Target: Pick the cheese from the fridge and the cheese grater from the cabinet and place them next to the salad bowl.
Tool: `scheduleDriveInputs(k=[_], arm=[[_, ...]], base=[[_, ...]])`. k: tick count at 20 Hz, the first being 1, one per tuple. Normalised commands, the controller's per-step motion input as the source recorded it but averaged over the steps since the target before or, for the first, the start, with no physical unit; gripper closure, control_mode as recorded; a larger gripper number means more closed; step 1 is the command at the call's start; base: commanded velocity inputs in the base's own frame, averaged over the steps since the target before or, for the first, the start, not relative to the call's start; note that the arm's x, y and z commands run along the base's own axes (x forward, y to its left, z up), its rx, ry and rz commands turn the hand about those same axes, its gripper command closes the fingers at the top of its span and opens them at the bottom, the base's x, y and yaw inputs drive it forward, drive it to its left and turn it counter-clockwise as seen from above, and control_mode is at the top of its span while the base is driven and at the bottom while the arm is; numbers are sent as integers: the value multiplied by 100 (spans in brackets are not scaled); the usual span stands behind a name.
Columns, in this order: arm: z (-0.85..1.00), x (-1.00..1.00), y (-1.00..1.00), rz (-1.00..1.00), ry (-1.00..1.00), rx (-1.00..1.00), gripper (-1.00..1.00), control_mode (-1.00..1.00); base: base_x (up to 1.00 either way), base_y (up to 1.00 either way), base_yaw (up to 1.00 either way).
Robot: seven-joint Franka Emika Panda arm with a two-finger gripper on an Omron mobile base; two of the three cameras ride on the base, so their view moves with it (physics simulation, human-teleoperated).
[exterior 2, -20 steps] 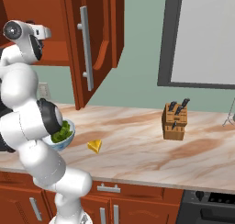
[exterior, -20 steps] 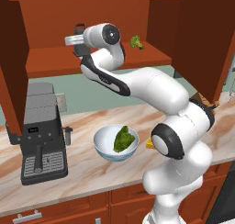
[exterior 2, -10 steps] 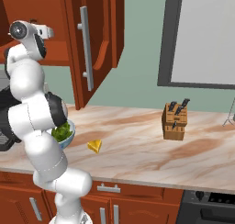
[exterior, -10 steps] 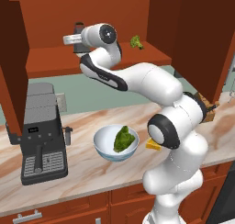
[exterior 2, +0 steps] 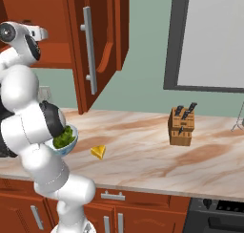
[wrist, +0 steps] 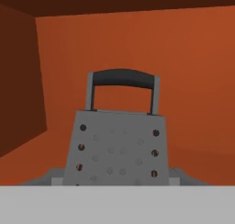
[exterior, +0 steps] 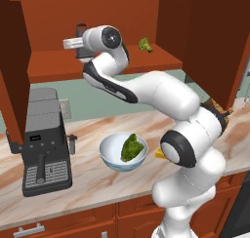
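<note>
Still open, the end effector (wrist: 117, 182) is now around the cheese grater (wrist: 117, 147) inside the cabinet (exterior: 97, 17) (cheese (exterior 2: 98, 152) already by the salad bowl (exterior: 123, 154)).

Cheese (exterior 2: 98, 152) on marble counter (exterior 2: 143, 155)

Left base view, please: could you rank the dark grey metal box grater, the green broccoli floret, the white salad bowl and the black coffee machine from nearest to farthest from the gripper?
1. Dark grey metal box grater, right at the gripper, on the cabinet shelf.
2. Green broccoli floret, further right along that shelf.
3. Black coffee machine, down on the counter.
4. White salad bowl, farther off on the counter.
</note>
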Motion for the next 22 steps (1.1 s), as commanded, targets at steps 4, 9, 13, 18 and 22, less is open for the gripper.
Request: scheduleDriveInputs(k=[4, 9, 13, 18, 22], arm=[[-4, -83, -7, 0, -13, 0, 100, -100], [0, -96, -3, 0, -17, 0, 100, -100], [0, -96, 0, 0, -18, 0, 100, -100], [6, -89, -4, 0, -10, 3, 100, -100], [0, -74, -6, -4, 0, 2, 100, -100]], base=[[0, 0, 0], [0, 0, 0], [0, 0, 0], [0, 0, 0], [0, 0, 0]])
